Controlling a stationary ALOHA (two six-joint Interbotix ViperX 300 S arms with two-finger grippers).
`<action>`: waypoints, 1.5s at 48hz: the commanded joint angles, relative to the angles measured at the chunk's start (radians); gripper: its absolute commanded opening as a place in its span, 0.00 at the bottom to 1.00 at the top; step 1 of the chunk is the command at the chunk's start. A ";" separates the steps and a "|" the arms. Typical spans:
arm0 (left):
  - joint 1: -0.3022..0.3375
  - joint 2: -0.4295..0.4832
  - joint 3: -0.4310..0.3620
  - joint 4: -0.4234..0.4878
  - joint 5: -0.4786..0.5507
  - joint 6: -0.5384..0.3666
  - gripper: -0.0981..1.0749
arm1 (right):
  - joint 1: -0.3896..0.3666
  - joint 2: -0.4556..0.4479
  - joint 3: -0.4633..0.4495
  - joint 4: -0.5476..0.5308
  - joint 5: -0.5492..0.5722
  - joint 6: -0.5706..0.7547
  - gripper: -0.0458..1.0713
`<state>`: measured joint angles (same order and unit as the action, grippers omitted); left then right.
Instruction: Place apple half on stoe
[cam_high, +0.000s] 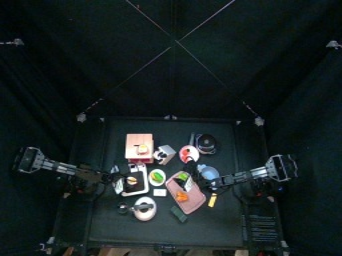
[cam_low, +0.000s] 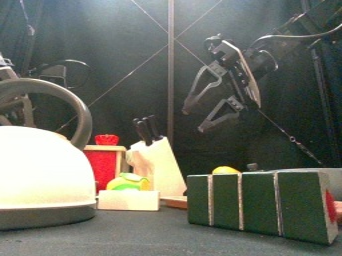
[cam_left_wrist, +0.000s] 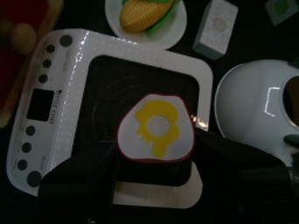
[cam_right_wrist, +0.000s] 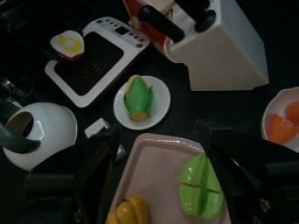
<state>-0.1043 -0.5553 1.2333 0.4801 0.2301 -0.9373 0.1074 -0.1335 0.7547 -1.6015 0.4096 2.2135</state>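
Observation:
The apple half, red-rimmed with pale flesh and a yellow core, faces up over the black cooktop of the white stove. My left gripper looks shut on it, its dark jaws at either side. In the right wrist view the apple half shows by the far end of the stove. In the top view the stove lies left of centre with my left gripper over it. My right gripper is open above the pink tray.
A white kettle stands beside the stove. A plate with corn, a white knife block and a plate with orange food are nearby. The tray holds a green fruit half and a yellow piece.

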 joint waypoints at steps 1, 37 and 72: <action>-0.003 0.028 -0.021 0.002 -0.006 -0.002 0.82 | -0.003 -0.014 -0.014 -0.003 0.003 0.000 0.93; -0.002 0.041 -0.029 0.002 -0.002 -0.003 0.94 | -0.005 -0.014 -0.012 -0.003 0.003 0.000 0.93; 0.012 -0.037 -0.066 0.049 -0.003 0.002 0.94 | -0.005 -0.012 -0.012 -0.003 0.003 0.000 0.93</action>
<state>-0.1028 -0.5798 1.1934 0.5246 0.2332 -0.9357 0.1058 -0.1319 0.7547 -1.6015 0.4096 2.2120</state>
